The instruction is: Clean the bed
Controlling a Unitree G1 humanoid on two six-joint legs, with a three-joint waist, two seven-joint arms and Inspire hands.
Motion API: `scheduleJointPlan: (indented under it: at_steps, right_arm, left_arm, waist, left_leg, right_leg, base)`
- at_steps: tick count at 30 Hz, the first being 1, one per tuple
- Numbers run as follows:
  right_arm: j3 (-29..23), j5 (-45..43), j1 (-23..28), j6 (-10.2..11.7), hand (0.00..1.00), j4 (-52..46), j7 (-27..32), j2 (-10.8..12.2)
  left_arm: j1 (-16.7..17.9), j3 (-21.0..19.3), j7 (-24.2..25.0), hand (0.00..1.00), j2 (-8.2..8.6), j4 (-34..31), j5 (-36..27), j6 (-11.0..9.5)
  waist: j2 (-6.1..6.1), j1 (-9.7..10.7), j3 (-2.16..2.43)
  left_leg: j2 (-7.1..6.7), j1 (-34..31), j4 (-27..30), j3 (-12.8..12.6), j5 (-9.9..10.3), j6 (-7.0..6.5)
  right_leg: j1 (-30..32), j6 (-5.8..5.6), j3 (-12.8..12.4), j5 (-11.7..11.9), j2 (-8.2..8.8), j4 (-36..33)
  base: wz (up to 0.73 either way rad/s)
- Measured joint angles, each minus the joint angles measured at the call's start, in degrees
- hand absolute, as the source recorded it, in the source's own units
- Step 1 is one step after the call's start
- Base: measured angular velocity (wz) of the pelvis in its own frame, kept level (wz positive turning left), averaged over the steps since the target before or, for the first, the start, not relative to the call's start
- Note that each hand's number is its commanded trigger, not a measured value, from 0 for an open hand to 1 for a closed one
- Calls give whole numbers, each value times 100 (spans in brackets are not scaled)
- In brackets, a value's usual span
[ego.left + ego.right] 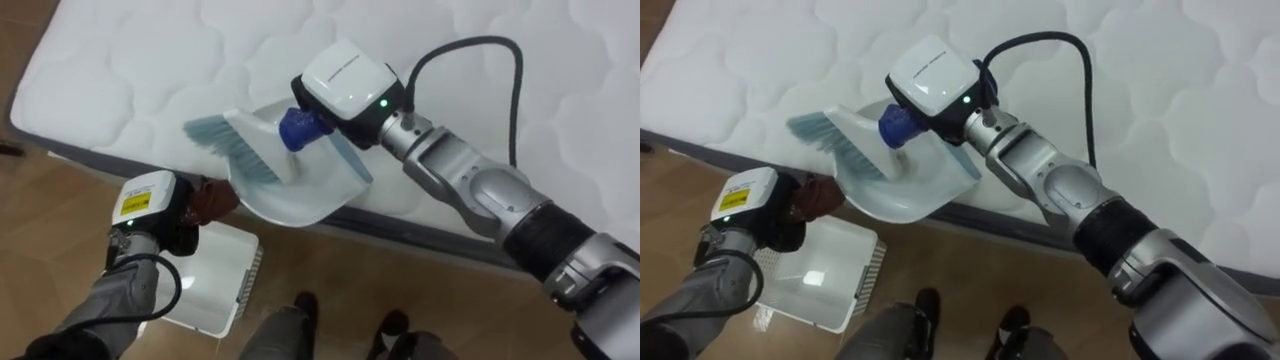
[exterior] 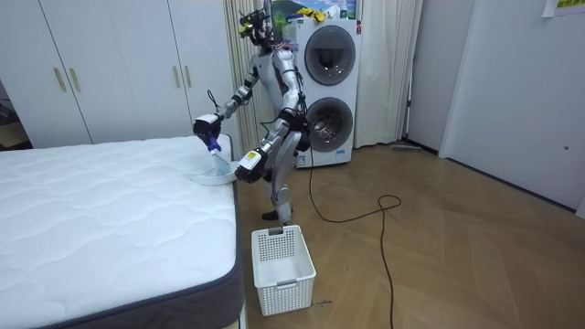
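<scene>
The robot stands on the wooden floor at the side of the bed, leaning over the white quilted mattress. In the eye views its right hand's blue fingers are closed round the white handle of a brush, whose pale blue bristles lie over the mouth of a translucent dustpan. The dustpan rests on the mattress edge and juts out past it. The left hand is just off the bed, its dark fingers curled on the dustpan's near rim. A white basket sits on the floor directly beneath that hand. The room view adds the setting: the basket is slatted and stands by the bed's corner, white wardrobe doors line the wall, and two stacked washing machines stand behind the robot.
</scene>
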State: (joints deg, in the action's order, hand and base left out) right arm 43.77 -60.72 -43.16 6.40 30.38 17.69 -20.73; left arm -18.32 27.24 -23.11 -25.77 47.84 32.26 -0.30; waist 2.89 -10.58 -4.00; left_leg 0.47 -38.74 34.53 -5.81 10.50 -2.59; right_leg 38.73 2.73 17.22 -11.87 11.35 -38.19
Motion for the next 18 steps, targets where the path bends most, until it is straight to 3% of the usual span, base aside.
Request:
scheduleJointPlan:
  at_steps: [6,10,14,18]
  right_arm:
    - [-59,102,118,-20,100,675,246,-84]
    - [-320,628,225,3,100,1169,503,-402]
    - [-829,1107,289,-25,100,1652,700,-543]
    - [-1199,1581,426,-23,100,1858,1029,-929]
  left_arm:
    - [11,-2,11,100,-2,8,2,82]
    - [20,-11,27,100,-9,2,8,96]
    - [46,-12,34,100,-18,-10,12,101]
    - [38,-16,80,100,-151,-131,18,98]
  waist:
    - [35,118,21]
    - [77,184,21]
    - [94,326,18]
    - [156,465,16]
  left_leg:
    - [-12,85,-3,28,-3,-10]
    - [-21,169,-9,32,1,-22]
    - [-16,248,-9,39,12,-35]
    - [35,255,-1,-45,29,-58]
  right_leg:
    - [-104,-12,3,8,12,29]
    - [-195,-34,-13,18,24,44]
    - [-311,-49,-6,21,-4,86]
    - [-278,-73,-93,49,-29,124]
  base:
    - [0]
    - [0]
    - [0]
    - [-11]
